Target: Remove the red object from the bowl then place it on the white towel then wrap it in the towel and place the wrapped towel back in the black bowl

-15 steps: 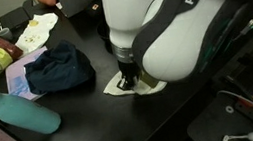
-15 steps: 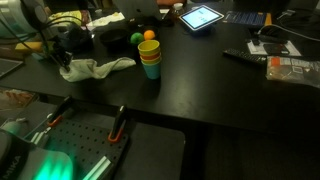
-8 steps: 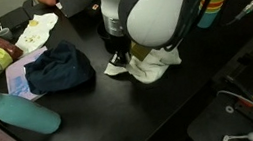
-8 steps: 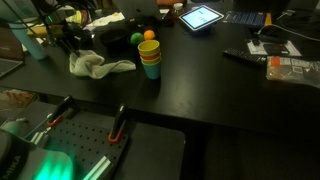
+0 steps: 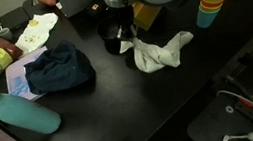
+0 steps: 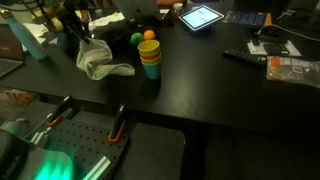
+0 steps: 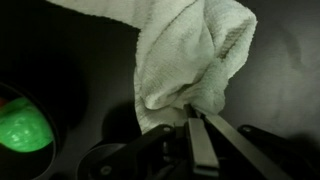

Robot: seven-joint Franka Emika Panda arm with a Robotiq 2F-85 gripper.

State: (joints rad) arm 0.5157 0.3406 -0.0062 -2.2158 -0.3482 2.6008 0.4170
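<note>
**Towel pinched at one end, bowl just beside me**

My pincer (image 7: 190, 115) is closed on a bunched fold of the white towel (image 7: 190, 50), with cloth squeezed between the fingers. In an exterior view the towel (image 5: 161, 52) hangs from that grip and trails down onto the tabletop (image 5: 123, 111). Its long axis runs away from me toward the stack of cups (image 5: 213, 5). Whether the red object is inside the folds or not, I cannot tell.

Just beside my pincer, on the side opposite the trailing cloth, stands what I take for the black bowl (image 5: 111, 40), a dark round shape that is hard to make out. So the move ahead looks short: carry the bundle sideways away from that rim, toward the cups. I judge the loose tail to be the risk, since it could catch the cups.
</note>
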